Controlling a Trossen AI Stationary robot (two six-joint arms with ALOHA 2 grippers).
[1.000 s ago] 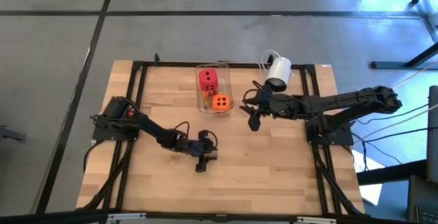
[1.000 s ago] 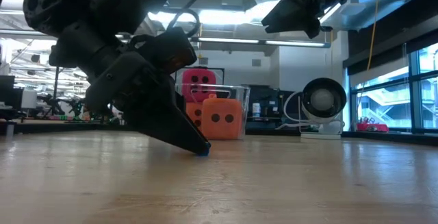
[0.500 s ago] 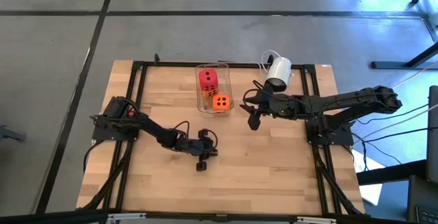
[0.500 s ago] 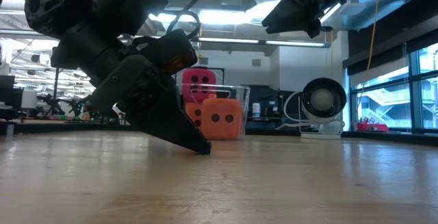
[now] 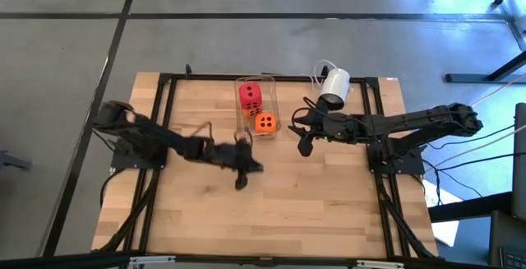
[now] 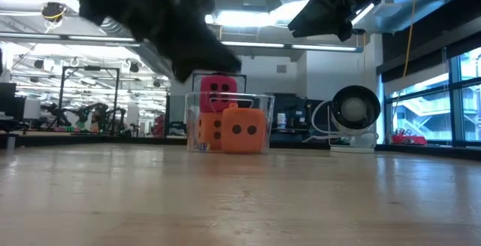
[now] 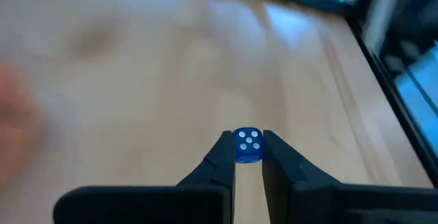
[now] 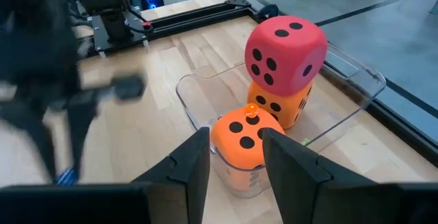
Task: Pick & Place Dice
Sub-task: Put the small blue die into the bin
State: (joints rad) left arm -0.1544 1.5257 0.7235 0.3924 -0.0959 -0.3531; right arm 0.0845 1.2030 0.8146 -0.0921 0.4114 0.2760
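A clear plastic container point(image 5: 256, 129) stands on the far middle of the table. In it the red die point(image 5: 251, 95) rests on an orange die point(image 8: 280, 104), and the second orange die point(image 5: 265, 122) sits in front with a tiny orange bead point(image 8: 252, 109) on top. My left gripper point(image 5: 242, 178) hangs above the table's middle, shut on a tiny blue die point(image 7: 248, 145) with white pips. My right gripper point(image 5: 305, 144) hovers open just right of the container, high above the table in the low view point(image 6: 331, 24). My left gripper pinches the tiny blue die by two opposite faces point(image 7: 239, 148), right at the free ends of the two fingers point(image 7: 222, 154). The die's pipped face shows between them. It is lifted clear of the table, and in the low view the gripper point(image 6: 222, 58) is well above the wood.
A white round fan point(image 5: 334, 86) with a cable stands at the far right of the table, beside my right arm. A black frame point(image 5: 164, 96) runs along the table's edges. Bare wood lies near and left of the container.
My left gripper has risen quickly from the table top, where its fingertips were down on the wood, and has carried the tiny blue die up with it. Its arm has swung up and shows blurred. My right arm has kept still.
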